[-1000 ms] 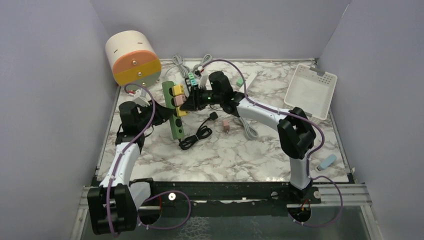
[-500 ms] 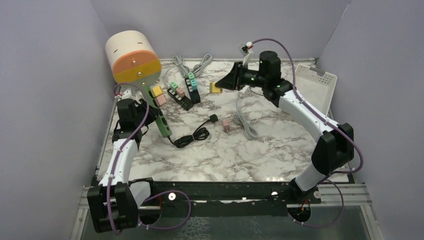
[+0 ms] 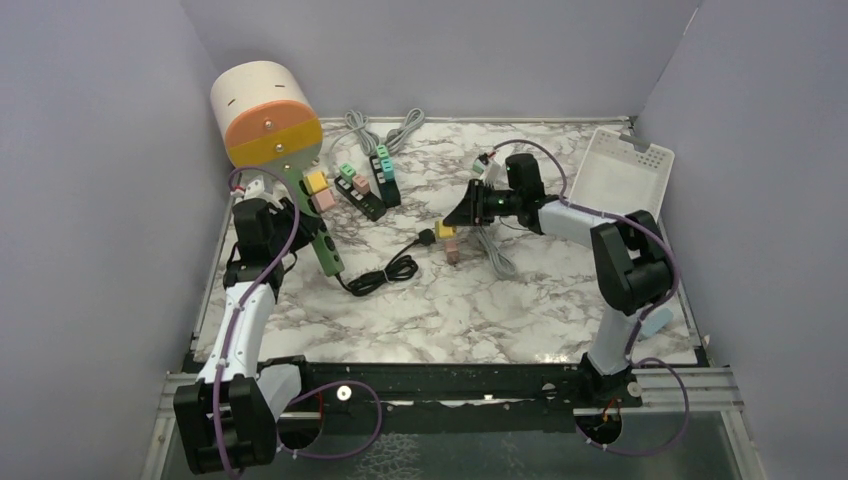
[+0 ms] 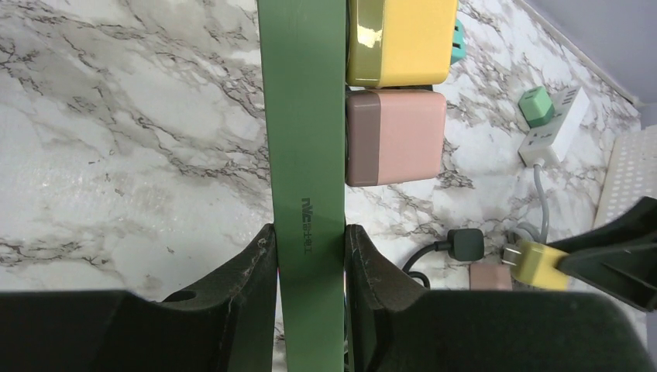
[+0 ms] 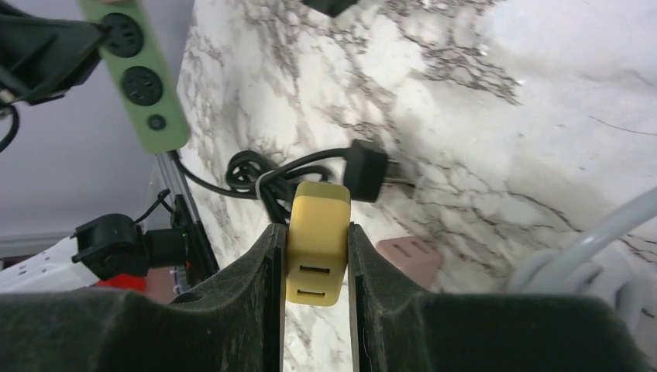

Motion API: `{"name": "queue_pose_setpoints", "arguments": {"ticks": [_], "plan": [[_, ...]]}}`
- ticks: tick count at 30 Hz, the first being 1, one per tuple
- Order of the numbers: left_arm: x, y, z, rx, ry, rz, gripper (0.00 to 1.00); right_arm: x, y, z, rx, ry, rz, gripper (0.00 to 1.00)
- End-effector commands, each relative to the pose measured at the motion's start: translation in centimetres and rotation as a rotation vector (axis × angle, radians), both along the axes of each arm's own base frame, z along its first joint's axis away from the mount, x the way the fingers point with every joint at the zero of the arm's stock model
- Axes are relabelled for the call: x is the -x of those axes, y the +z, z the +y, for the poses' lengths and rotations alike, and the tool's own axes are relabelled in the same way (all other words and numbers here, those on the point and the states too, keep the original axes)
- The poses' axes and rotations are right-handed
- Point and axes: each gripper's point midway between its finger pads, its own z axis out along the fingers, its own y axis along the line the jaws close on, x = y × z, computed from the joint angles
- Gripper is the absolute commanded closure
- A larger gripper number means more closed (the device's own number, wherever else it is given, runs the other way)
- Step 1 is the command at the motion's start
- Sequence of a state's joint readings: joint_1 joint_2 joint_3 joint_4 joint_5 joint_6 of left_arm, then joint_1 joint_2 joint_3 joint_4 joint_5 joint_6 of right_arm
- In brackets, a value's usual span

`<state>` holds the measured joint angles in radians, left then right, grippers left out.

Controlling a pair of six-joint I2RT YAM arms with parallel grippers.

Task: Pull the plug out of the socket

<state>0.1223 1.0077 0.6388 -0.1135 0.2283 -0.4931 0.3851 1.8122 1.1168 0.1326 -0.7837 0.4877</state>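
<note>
Since my right pincer [image 5: 316,242] held the yellow plug [image 5: 316,225] clear of any socket and low over the bench [image 3: 470,310], I judged the step in hand to be setting that plug down. To do it well I would need to lower it straight until its base met the marble, and aim for the bare patch between the black plug [image 5: 367,170] and the loose pink adapter [image 5: 408,257], both of which lay near; I would part the fingers only a little, so the plug stood or tipped gently rather than dropped; whether it already touched the bench I could not tell. The right pincer was closed to the plug's width, one finger flat on each side, with the two ports facing the wrist camera. My left pincer [image 4: 308,252] was closed just as narrowly on the green power strip [image 4: 302,116], gripping its long edges near the middle and holding it off to the left side; a second yellow plug [image 4: 399,39] and a pink plug [image 4: 395,138] sat in its sockets, touching one another; a firm, level hold there looked wise, since a tilted strip could swing and snag its cord.
</note>
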Motion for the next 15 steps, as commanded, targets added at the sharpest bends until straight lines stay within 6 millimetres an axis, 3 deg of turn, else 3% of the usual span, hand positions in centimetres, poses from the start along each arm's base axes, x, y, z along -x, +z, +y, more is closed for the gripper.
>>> {"name": "queue_pose_setpoints", "arguments": {"ticks": [1,4,9,12,15], "plan": [[-0.8,4.3,-0.9,-0.023,-0.072,-0.165,1.00,-1.6,0.0,0.6,-0.085,0.054,-0.073,0.99],[-0.7,4.2,-1.1,-0.018,-0.079,-0.164,1.00,-2.5,-1.9,0.6,-0.080,0.049,-0.048,0.99],[-0.8,4.2,-1.3,-0.014,-0.094,-0.168,1.00,-3.5,-3.3,0.3,-0.056,0.012,-0.045,0.96],[-0.8,4.6,-1.7,-0.010,-0.119,-0.184,1.00,-3.9,-4.0,0.0,-0.015,-0.002,-0.052,0.69],[-0.7,5.1,-2.1,-0.003,-0.139,-0.198,1.00,-4.3,-3.4,-0.4,0.016,-0.021,-0.084,0.57]]}}
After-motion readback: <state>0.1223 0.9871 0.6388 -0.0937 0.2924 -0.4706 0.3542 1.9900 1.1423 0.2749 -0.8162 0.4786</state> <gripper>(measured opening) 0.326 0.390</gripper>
